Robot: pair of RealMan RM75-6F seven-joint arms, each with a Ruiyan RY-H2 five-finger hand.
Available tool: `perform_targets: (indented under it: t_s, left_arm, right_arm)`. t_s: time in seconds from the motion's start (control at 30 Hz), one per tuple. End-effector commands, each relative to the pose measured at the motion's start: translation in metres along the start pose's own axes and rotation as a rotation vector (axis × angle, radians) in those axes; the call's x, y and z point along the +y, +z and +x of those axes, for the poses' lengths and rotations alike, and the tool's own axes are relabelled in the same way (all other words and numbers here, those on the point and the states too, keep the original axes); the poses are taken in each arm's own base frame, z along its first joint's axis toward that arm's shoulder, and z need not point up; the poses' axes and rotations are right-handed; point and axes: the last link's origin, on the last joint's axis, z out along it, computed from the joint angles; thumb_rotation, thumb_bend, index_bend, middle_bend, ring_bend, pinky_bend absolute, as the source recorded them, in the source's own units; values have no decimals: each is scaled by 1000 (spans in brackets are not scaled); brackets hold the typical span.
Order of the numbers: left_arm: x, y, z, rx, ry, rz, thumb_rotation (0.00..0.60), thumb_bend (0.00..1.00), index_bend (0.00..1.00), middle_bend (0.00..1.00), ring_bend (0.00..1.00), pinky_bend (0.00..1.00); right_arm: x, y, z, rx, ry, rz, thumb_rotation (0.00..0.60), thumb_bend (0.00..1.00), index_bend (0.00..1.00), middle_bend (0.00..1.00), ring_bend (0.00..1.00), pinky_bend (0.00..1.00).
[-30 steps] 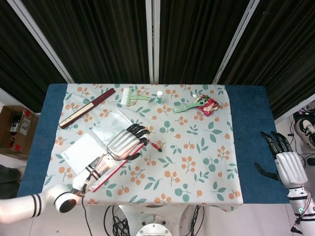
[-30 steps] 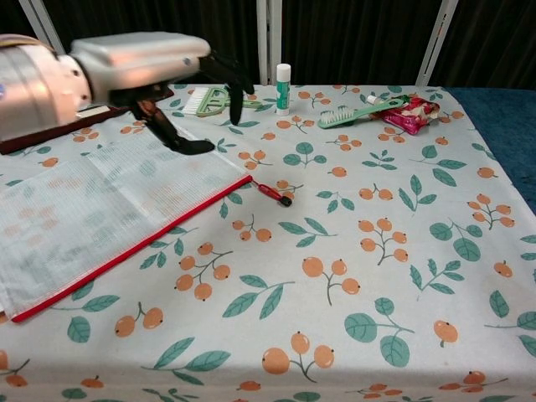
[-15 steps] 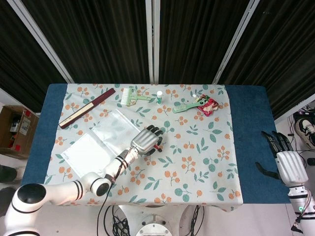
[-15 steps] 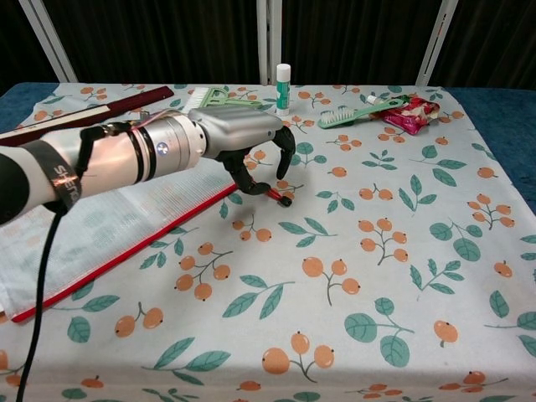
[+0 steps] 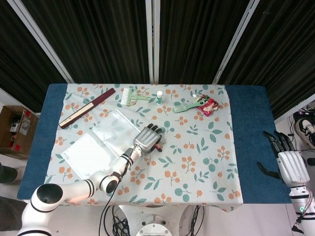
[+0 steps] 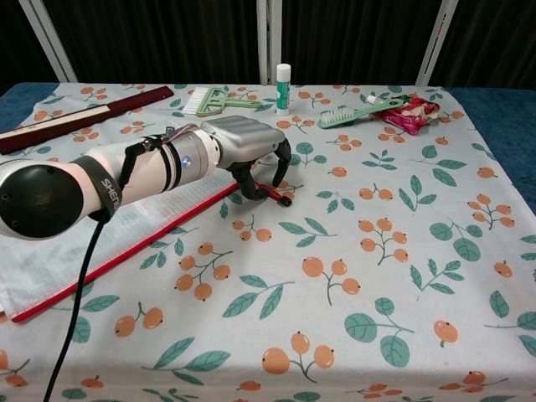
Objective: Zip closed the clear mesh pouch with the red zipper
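The clear mesh pouch [image 6: 92, 209] lies flat on the left part of the worktop [image 6: 377, 276], its red zipper [image 6: 126, 251] running along the near edge toward the middle. At the zipper's far end the red pull tab [image 6: 276, 194] sticks out onto the leaf-and-orange cloth. The left hand [image 6: 243, 146] rests knuckles-up over that end, fingers curled down around the pull; whether they actually pinch it, I cannot tell. The right hand [image 5: 288, 162] hangs off the worktop's right edge, fingers apart, holding nothing. Along the far edge lie a folded fan [image 5: 86, 107], a green brush [image 5: 132, 97], a glue stick [image 6: 283, 89], a hairbrush [image 6: 356, 111] and a red packet [image 6: 410, 113].
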Motion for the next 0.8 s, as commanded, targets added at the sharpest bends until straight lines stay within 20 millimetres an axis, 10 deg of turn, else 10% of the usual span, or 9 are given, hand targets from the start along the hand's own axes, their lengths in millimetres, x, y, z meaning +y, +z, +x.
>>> perform_targets:
  t_s: [0.03, 0.8]
  left_arm:
    - [-1, 1, 0, 1, 0, 5, 600, 356, 506, 189, 121, 143]
    - [-6, 2, -7, -2, 45, 38, 600, 359, 574, 189, 121, 143]
  right_arm:
    - [0, 0, 0, 2, 1, 0, 600, 177, 23, 140, 0, 36]
    - [3, -3, 2, 12, 0, -10, 600, 177, 24, 140, 0, 36]
